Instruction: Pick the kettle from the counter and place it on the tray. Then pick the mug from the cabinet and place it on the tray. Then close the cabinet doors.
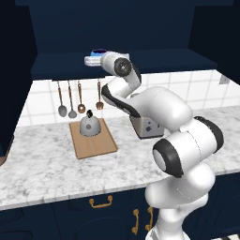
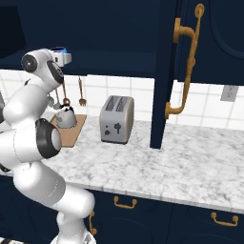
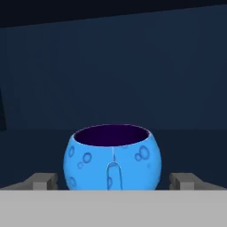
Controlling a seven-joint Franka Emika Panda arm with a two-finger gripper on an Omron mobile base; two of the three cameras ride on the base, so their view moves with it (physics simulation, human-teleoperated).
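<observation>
The squat grey kettle (image 1: pixel 89 126) stands upright on the light wooden tray (image 1: pixel 93 145) on the marble table (image 1: pixel 42 164), while the blue mug (image 3: pixel 113 157) sits upright on the shelf of the open navy cabinet (image 1: pixel 117 28).

Glossy white arm (image 1: pixel 164 112), dark joints.

Two base cameras look down from behind, left and right, sharing the table (image 1: pixel 42 164); the hand camera faces the mug (image 3: pixel 113 157) closely.
</observation>
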